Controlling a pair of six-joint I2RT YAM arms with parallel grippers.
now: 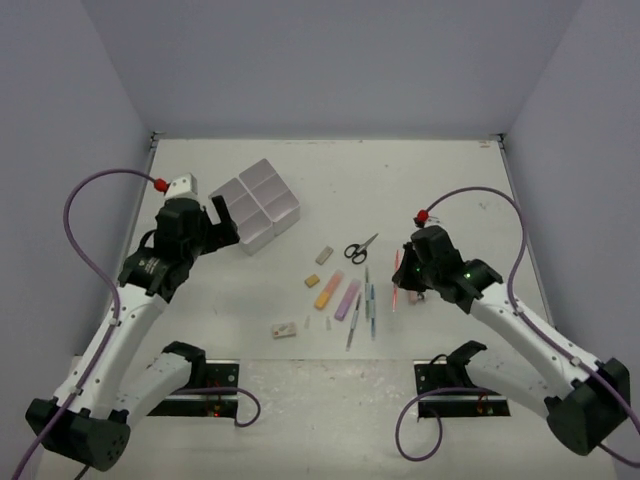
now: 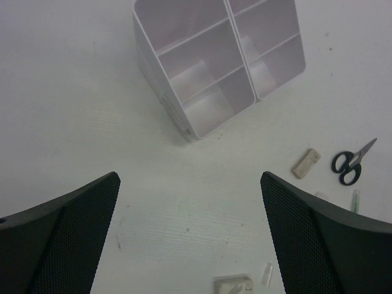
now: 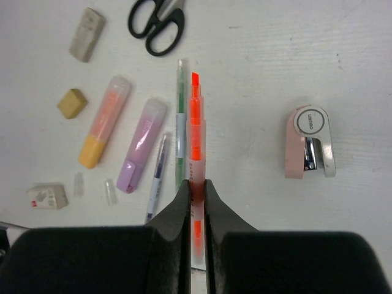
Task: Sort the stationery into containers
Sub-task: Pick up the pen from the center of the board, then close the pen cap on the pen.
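The containers [image 1: 260, 238], two side-by-side translucent white bins, stand at the back left; the left wrist view shows them [image 2: 156, 92] ahead. My left gripper [image 1: 226, 216] [image 2: 190, 184] hovers open just beside them, holding nothing. The stationery lies mid-table: black scissors [image 1: 361, 248] [image 3: 156, 24], a beige eraser [image 1: 323, 256], an orange highlighter [image 1: 328, 290] [image 3: 104, 122], a purple highlighter [image 1: 347, 299] [image 3: 142, 147] and thin pens [image 1: 371, 300]. My right gripper [image 1: 405, 277] [image 3: 196, 187] is shut on an orange-red pen [image 3: 195, 128], right of a green pen [image 3: 180, 116]. Whether that pen is off the table I cannot tell.
A pink stapler-like piece [image 3: 309, 144] lies right of the held pen. A small tan eraser [image 3: 72, 103], a white eraser [image 1: 284, 329] [image 2: 234, 285] and tiny clear caps [image 3: 109, 191] sit on the near left of the group. Walls enclose the table on three sides.
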